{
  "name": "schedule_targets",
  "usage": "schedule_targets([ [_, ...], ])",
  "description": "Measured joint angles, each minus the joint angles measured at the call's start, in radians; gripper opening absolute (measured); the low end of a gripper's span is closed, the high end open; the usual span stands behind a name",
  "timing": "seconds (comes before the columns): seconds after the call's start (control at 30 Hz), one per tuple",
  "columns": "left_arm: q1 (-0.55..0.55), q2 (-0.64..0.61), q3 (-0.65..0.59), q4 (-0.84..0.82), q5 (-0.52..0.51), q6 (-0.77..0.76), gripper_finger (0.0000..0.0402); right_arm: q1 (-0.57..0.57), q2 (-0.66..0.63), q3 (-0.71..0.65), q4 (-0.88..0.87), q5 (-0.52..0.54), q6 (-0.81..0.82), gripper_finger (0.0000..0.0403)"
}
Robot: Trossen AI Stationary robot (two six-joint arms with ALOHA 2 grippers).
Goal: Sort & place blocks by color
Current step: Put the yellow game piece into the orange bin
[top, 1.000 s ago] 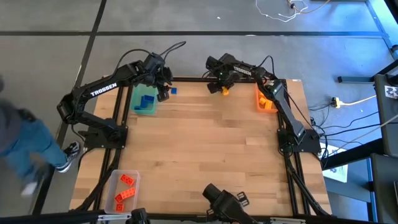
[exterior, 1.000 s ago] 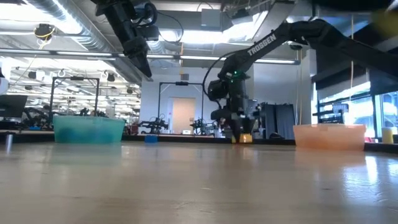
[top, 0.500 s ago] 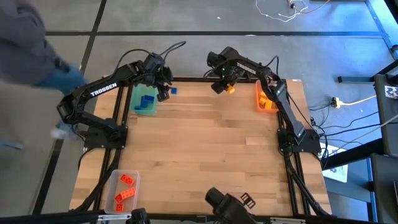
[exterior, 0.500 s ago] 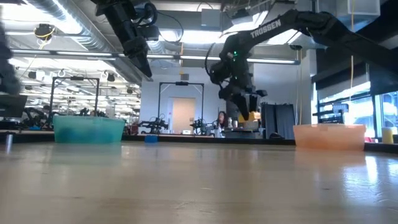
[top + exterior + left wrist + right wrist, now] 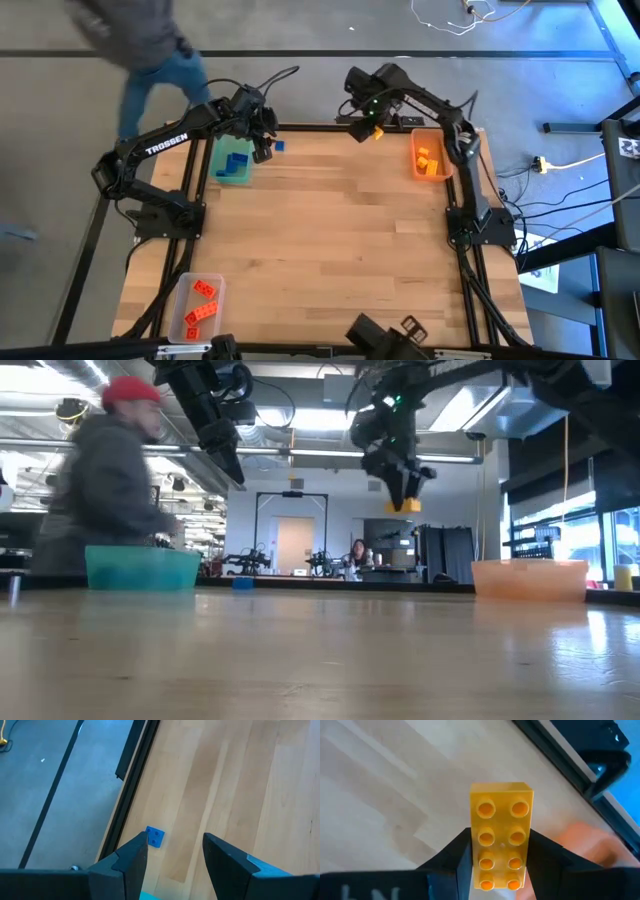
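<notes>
Left end effector (image 5: 262, 140) raised between green tray (image 5: 233, 163) and lone blue block (image 5: 155, 837) on counter (image 5: 330, 230), fingers spread, empty. Right end effector (image 5: 501, 865) clamps yellow-orange block (image 5: 501, 836), high above counter's far edge; block's long axis lies level, crosswise to fingers, studs toward wrist camera.

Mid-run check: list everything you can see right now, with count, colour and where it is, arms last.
yellow block: one, yellow-orange, held off the table in the right gripper, near the far edge
loose blue block: one, blue, on the table by the far edge, beside the green tray
green tray: one, far-left corner, blue blocks inside
orange tray: one, far-right corner, yellow-orange blocks inside
clear tray: one, near-left corner, red-orange blocks inside
table: one, light wood
person: one, red cap, grey top, beyond the far-left side
left gripper: open, above the loose blue block
right gripper: shut on the yellow block
</notes>
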Motion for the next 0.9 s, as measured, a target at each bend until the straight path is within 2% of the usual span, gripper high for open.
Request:
schedule_targets([
  [0.13, 0.000, 0.000, 0.000, 0.000, 0.000, 0.003, 0.0181, 0.000, -0.111, -0.122, -0.001, 0.023, 0.006, 0.0143],
  [0.33, 0.000, 0.000, 0.000, 0.001, -0.001, 0.003, 0.0181, -0.015, -0.320, -0.436, -0.004, 0.144, 0.120, 0.0143],
  [0.53, 0.000, 0.000, 0.000, 0.006, -0.001, 0.003, 0.0181, -0.085, -0.478, -0.718, 0.052, 0.244, 0.248, 0.0143],
  [0.73, -0.005, 0.000, 0.000, 0.006, -0.001, -0.012, 0.0181, -0.189, -0.548, -0.959, 0.228, 0.252, 0.276, 0.0143],
  [0.9, -0.023, 0.000, 0.000, 0.006, -0.001, -0.012, 0.0181, -0.248, -0.549, -1.087, 0.350, 0.252, 0.276, 0.0143],
])
